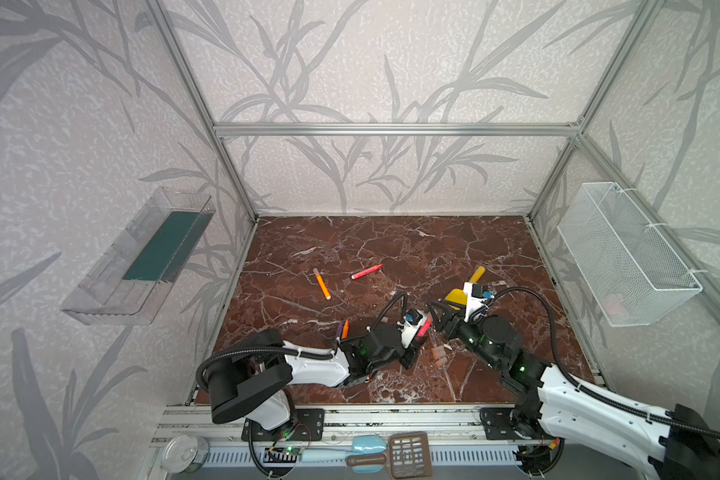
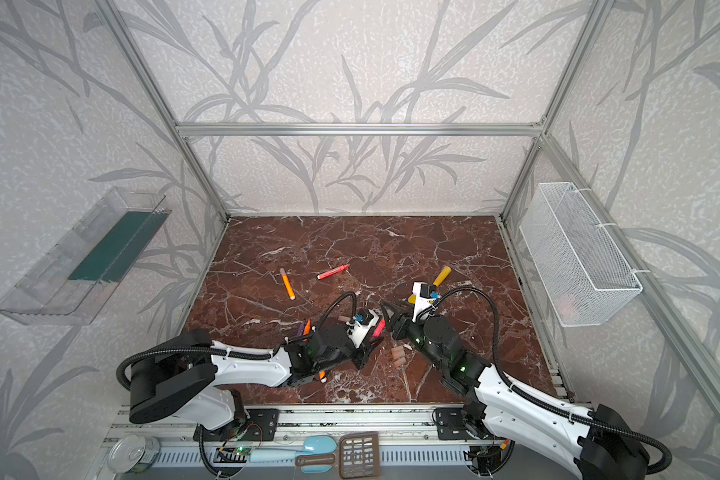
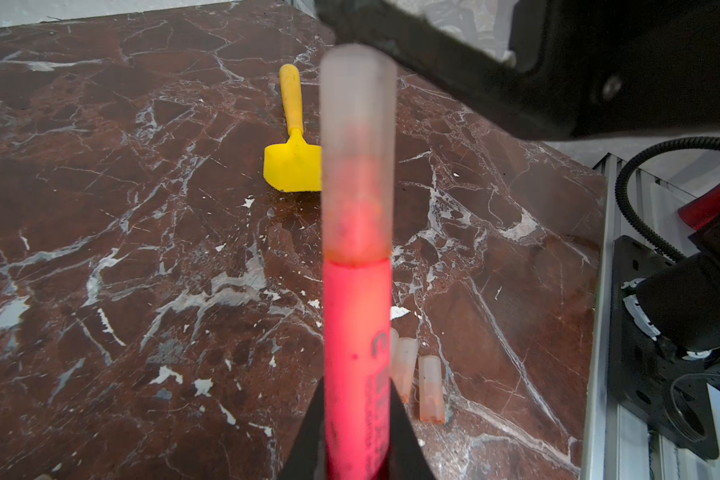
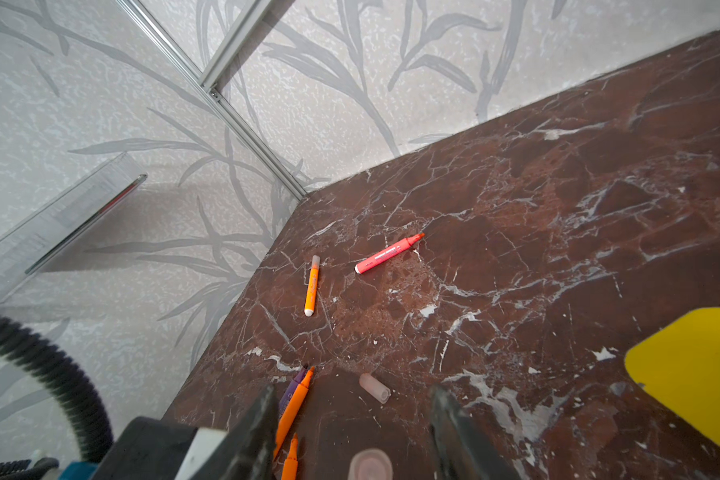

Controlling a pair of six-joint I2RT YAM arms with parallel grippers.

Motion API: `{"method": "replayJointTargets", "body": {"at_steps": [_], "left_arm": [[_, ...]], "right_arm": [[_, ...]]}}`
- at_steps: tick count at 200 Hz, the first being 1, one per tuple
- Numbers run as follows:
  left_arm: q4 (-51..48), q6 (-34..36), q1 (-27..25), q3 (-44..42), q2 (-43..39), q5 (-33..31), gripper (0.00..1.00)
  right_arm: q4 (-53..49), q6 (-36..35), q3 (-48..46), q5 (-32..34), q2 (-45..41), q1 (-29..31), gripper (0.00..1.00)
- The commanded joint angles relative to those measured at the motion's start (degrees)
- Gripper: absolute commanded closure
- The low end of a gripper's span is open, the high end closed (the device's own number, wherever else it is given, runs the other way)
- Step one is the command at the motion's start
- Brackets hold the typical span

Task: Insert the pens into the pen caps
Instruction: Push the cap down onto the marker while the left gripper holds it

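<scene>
My left gripper is shut on a red-pink pen, and a translucent cap sits over the pen's tip. In both top views this pen points toward my right gripper, which stands open just off the capped end. Nothing is gripped between the right gripper's fingers. A capped orange pen and a bare-tipped red-pink pen lie mid-table. A purple pen and two orange pens lie by the left arm. Loose caps rest on the marble.
A yellow spatula lies just behind the right gripper. A wire basket hangs on the right wall and a clear tray on the left wall. A tin can, a blue spoon and a brown slotted scoop lie on the front rail.
</scene>
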Motion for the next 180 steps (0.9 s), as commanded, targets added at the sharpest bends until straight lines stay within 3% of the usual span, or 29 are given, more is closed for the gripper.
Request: {"method": "replayJointTargets", "body": {"at_steps": [1,29,105,144,180], "left_arm": [[0.4,1.4,-0.5,1.9,0.5,-1.0,1.00],[0.4,1.5,-0.7,2.1,0.5,-1.0,1.00],[-1.1,1.8,-0.8,3.3,0.6,-4.5,1.00],[-8.3,3.6,-0.7,9.5,-1.6,-11.2,1.00],[-11.0,6.4,0.4,12.9,-4.4,-14.4,1.00]], "right_arm": [[0.1,0.5,1.0,-0.3,1.9,-0.4,0.43],[0.9,1.1,1.7,-1.3,4.3,-0.7,0.48],[1.3,1.4,2.1,-4.5,5.9,-0.7,1.00],[6.5,3.6,0.8,-10.6,9.1,-0.2,1.00],[8.0,3.8,0.7,-9.4,11.8,1.7,1.00]]}}
